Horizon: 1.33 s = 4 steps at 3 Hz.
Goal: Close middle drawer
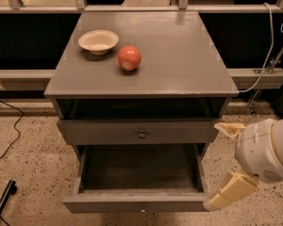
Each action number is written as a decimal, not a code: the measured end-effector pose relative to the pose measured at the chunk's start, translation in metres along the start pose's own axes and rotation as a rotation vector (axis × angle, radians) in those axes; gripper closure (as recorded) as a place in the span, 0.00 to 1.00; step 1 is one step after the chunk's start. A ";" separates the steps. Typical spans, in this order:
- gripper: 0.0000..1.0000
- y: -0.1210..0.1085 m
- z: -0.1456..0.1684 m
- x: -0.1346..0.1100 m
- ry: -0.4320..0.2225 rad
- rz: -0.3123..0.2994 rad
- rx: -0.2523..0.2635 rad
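The grey cabinet (179, 60) has two drawers pulled out. The middle drawer (137, 202) is the lower one in view. It is pulled far out, its deep grey box is empty, and its low front panel has a tiny pale knob (142, 210). Above it, the taller-fronted drawer (108, 132) with a dark round knob (142, 134) is slightly out. My gripper (213, 165) is at the right, beside the middle drawer's right front corner. It is open and empty; one beige finger (229, 128) is near the upper drawer's right end and the other (231, 192) is by the middle drawer's front corner.
A cream bowl (98, 41) and a red apple (129, 58) sit on the cabinet top. A white cable (269, 55) hangs at the right. A dark rail base (2, 204) and a black cable lie on the speckled floor at left.
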<state>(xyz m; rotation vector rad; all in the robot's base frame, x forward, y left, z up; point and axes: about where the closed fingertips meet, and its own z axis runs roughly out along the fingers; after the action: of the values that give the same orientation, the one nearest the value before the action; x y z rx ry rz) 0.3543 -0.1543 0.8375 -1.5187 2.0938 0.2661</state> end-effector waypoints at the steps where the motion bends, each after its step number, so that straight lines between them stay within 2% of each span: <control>1: 0.00 0.020 0.063 0.051 -0.098 0.060 -0.012; 2: 0.00 0.011 0.089 0.083 -0.134 0.056 0.048; 3: 0.00 0.009 0.088 0.083 -0.133 0.050 0.053; 4: 0.00 0.012 0.117 0.095 -0.159 0.042 0.069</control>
<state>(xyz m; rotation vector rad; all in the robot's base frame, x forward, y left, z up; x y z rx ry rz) 0.3576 -0.1755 0.6881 -1.3693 1.9910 0.3159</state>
